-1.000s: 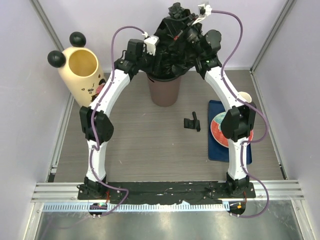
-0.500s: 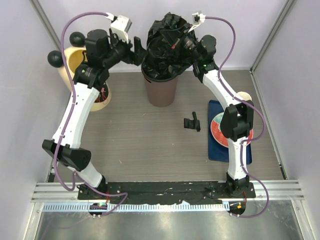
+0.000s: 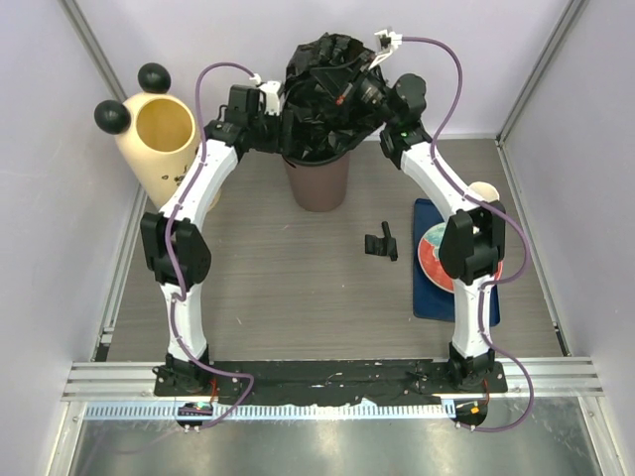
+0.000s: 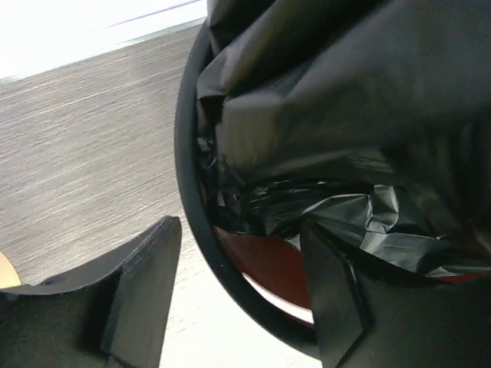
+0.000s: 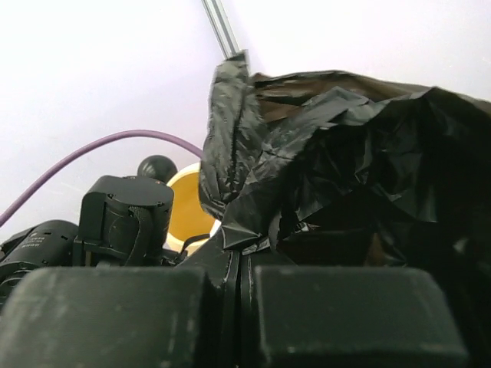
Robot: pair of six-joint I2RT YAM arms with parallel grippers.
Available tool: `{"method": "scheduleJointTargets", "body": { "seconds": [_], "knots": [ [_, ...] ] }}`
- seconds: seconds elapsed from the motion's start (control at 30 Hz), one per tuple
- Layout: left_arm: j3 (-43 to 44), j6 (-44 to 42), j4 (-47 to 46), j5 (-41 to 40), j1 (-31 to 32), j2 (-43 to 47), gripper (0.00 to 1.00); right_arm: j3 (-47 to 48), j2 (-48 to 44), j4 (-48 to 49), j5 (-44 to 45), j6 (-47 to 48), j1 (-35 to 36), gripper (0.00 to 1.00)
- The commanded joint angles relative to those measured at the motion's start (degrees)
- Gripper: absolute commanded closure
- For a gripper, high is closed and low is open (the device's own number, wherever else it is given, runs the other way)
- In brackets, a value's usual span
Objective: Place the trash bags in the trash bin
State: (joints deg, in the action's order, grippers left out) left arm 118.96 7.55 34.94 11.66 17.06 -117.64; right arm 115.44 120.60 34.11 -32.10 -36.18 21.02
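Left arm pose: The left arm is reaching up the left side of the worktop [image 3: 298, 288], elbow out, with the forearm angling in toward the brown inner bucket [image 3: 319, 183].
Left claw [image 4: 238, 257]: It is standing wide and straddling the bucket's black rim [image 4: 190, 192]. One finger [image 4: 138, 291] is sitting outside the rim, and the other finger [image 4: 337, 307] is inside against the plastic. No clamping is showing.
Right arm pose: The right arm is arching up the right side, with the wrist bending back over the bucket top.
Right claw [image 5: 242, 257]: It is pressing its pads together and pinching a fold of the trash bag [image 5: 345, 153].
Trash bag location: It is bunching in a crumpled mound over the bucket mouth, with one part raised above the rim at the right claw.
Trash bin [image 3: 164, 139]: The cream shell is standing at the rear left, apart from the bucket, and its mouth is showing open.
Hidden, top view: The bag is covering the bucket mouth. How far the plastic is reaching down inside cannot be told.
Cut off, left wrist view: Only an arc of the rim and a patch of the reddish-brown wall [image 4: 261, 264] are showing.
Partly covered: The right arm is overlapping the plate [image 3: 437, 260] on the blue tray [image 3: 432, 297] and the paper cup [image 3: 483, 190].
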Motion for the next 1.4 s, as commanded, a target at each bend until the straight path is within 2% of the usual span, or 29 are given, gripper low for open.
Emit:
{"method": "scheduleJointTargets", "body": {
  "seconds": [0.0, 0.33, 0.5, 0.67, 0.77, 0.8, 0.83, 0.9, 0.97, 1.03, 1.07, 1.13, 1.17, 1.23, 1.37],
  "knots": [
    [5.8, 1.0, 5.2, 1.5, 0.8, 1.9, 0.37, -2.1, -5.8, 2.2, -1.2, -0.2, 0.3, 0.99],
    [5.2, 0.4, 19.1, 6.3, 2.5, 8.2, 0.64, -6.3, -9.4, 2.4, -5.0, -4.1, 0.5, 0.99],
    [-0.8, 1.0, 20.4, 9.3, 2.5, 10.7, 0.70, -11.4, -11.8, 4.6, -8.2, -6.8, 1.0, 0.99],
    [-2.6, 2.8, 18.2, 12.7, 1.4, 12.9, 0.66, -12.4, -12.8, 6.1, -8.3, -9.0, 1.3, 0.99],
    [-0.7, 3.6, 16.4, 14.3, -0.4, 12.4, 0.59, -12.3, -12.8, 6.3, -7.8, -8.9, 1.5, 0.99],
    [0.3, 3.2, 16.8, 14.5, -0.8, 12.1, 0.54, -12.3, -12.7, 6.4, -7.7, -8.9, 1.5, 0.99],
    [1.3, 2.1, 17.0, 17.8, -1.2, 11.9, 0.41, -12.2, -12.4, 6.5, -7.6, -8.8, 1.6, 0.99],
    [2.0, -1.0, 16.0, 20.6, -2.6, 13.7, 0.32, -12.0, -12.2, 6.4, -7.1, -8.6, 1.6, 0.99],
    [-2.4, -3.6, 12.6, 24.1, -3.7, 17.1, 0.23, -11.7, -12.1, 6.1, -6.8, -8.7, 1.7, 0.99],
    [-7.3, -10.0, 6.2, 27.8, -3.6, 24.5, 0.22, -11.5, -12.1, 5.6, -6.0, -8.3, 2.1, 0.99],
    [-13.2, -12.4, 1.9, 27.8, -2.2, 27.4, 0.22, -11.5, -12.1, 5.6, -5.7, -8.2, 2.2, 0.99],
    [-17.3, -22.6, 1.0, 27.4, 0.9, 32.8, 0.21, -11.3, -11.9, 5.4, -5.2, -7.9, 2.5, 0.99],
    [-19.4, -26.4, 1.9, 26.8, 4.8, 33.7, 0.20, -11.3, -11.8, 5.4, -5.2, -7.9, 2.7, 0.99],
    [-20.3, -32.4, 2.8, 26.7, 7.8, 33.8, 0.20, -11.3, -11.6, 5.3, -4.5, -7.7, 2.9, 0.99],
    [-17.2, -33.3, 2.2, 24.8, 14.5, 29.2, 0.22, -11.1, -11.4, 4.9, -3.9, -7.5, 2.9, 0.99]
  ]
}}
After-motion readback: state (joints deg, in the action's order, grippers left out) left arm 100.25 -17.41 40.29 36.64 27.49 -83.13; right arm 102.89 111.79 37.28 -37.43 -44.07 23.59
